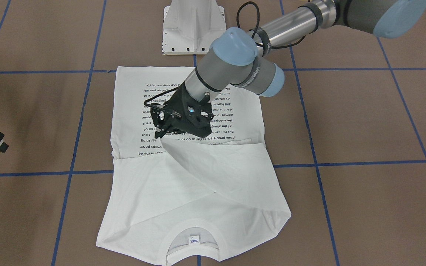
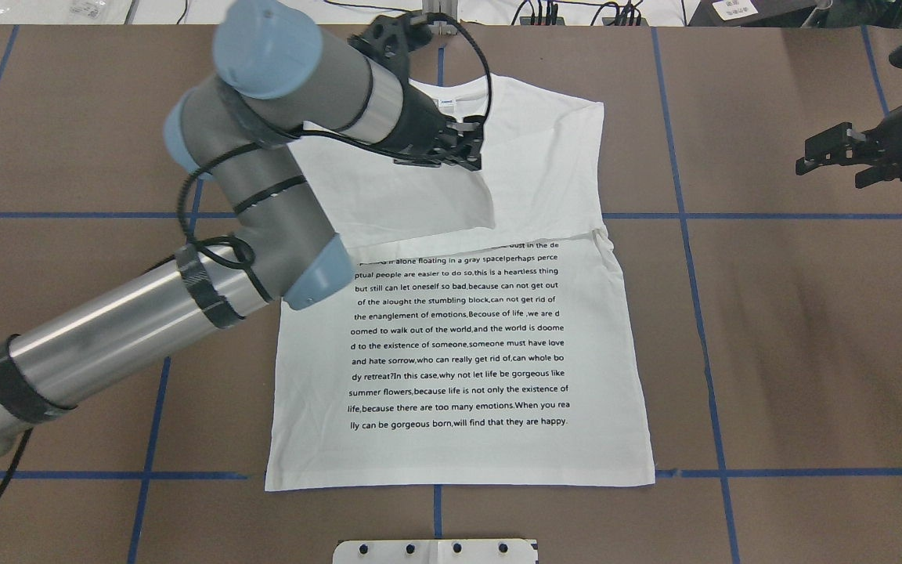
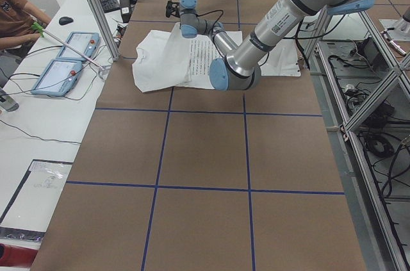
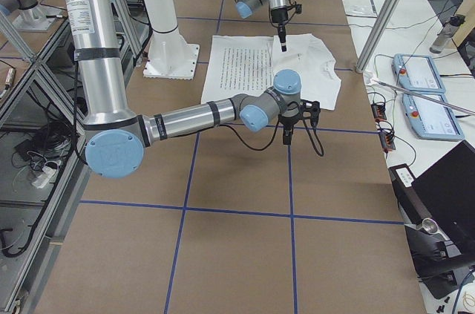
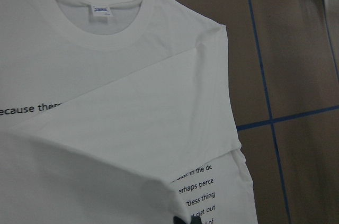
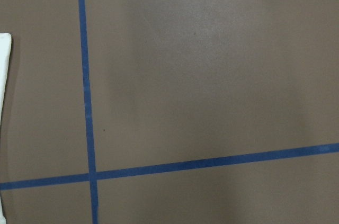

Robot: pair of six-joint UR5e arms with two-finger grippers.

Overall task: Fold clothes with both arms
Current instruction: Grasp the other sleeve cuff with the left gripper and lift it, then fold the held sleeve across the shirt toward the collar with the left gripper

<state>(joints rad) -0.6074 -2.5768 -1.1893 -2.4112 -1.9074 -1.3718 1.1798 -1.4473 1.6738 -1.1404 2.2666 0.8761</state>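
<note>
Shirt [image 2: 459,454] — smooth white fabric, sleeve [image 1: 227,173] a lifted wedge in left jaws.

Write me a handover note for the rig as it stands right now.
Left gripper: shut on a flap of the T-shirt, lifted just above the text block.
Right gripper: off the shirt over bare table, holding nothing; open.
T-shirt: flat, print up, collar away from the robot.
Done: no sleeve sticks out on the robot's right; that side looks folded in.
Left to do: lay and release the flap, then fold the body.
</note>
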